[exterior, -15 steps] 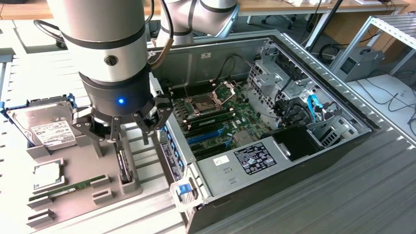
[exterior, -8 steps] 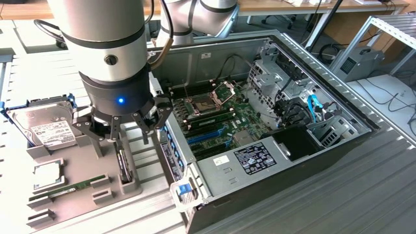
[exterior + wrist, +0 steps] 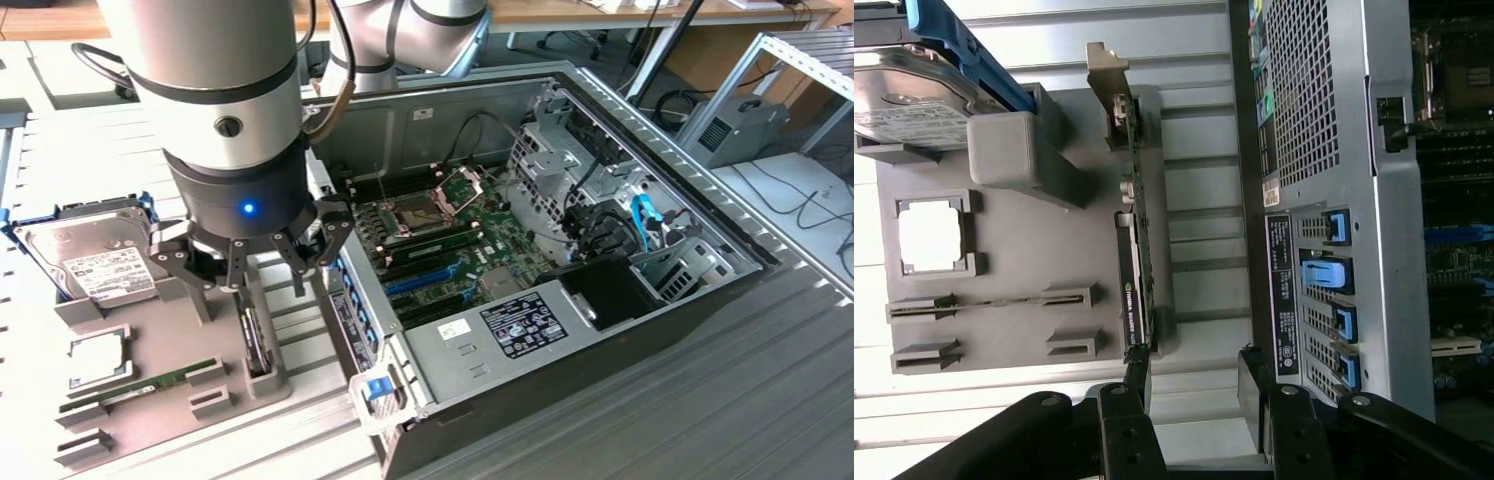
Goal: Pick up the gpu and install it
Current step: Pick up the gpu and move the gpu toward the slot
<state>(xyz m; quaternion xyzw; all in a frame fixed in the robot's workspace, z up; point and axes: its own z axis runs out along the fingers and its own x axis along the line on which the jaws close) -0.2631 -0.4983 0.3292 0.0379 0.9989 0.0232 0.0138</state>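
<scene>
I judged this the pick stage: the gripper (image 3: pixel 256 278) hovered, fingers (image 3: pixel 1137 375) spread and empty, just above the gpu (image 3: pixel 1134 230), which stood on edge in the grey holder (image 3: pixel 147 370) beside the open computer case (image 3: pixel 641 330). Grasping called for straddling the thin card squarely.

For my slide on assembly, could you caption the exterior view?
Open hand poised above the gpu, standing on edge in a grey holder beside the open computer case.
</scene>
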